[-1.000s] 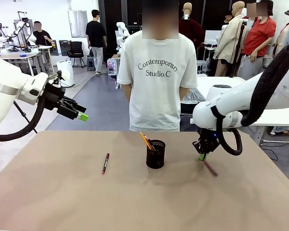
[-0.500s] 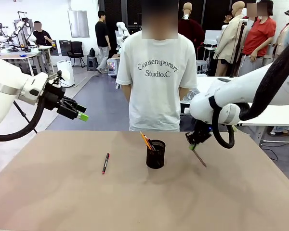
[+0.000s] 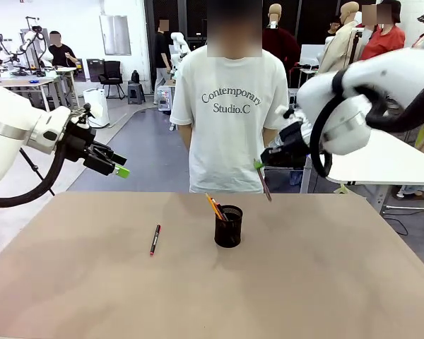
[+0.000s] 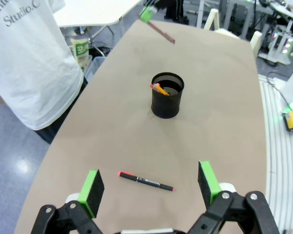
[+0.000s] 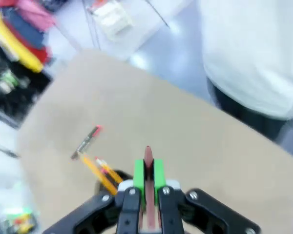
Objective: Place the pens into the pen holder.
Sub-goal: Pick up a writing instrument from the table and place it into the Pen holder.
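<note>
Right tool (image 3: 259,165) has lifted pinkish-brown pen (image 3: 266,187); pen holder (image 3: 228,227) contains orange pencil (image 3: 213,205).

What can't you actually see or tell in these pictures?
- Pencils in the pen holder, front view: the mesh wall hides their lower ends; count unclear.
- Black pen, left wrist view: print too small to read.
- Pinkish-brown pen, front view: upper end hidden in the right gripper.
- Right wrist view: motion blur smears everything.

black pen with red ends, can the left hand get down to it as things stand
Probably yes: the left hand is open and faces the black pen, which lies alone on bare table, apart from the pen holder.
</note>
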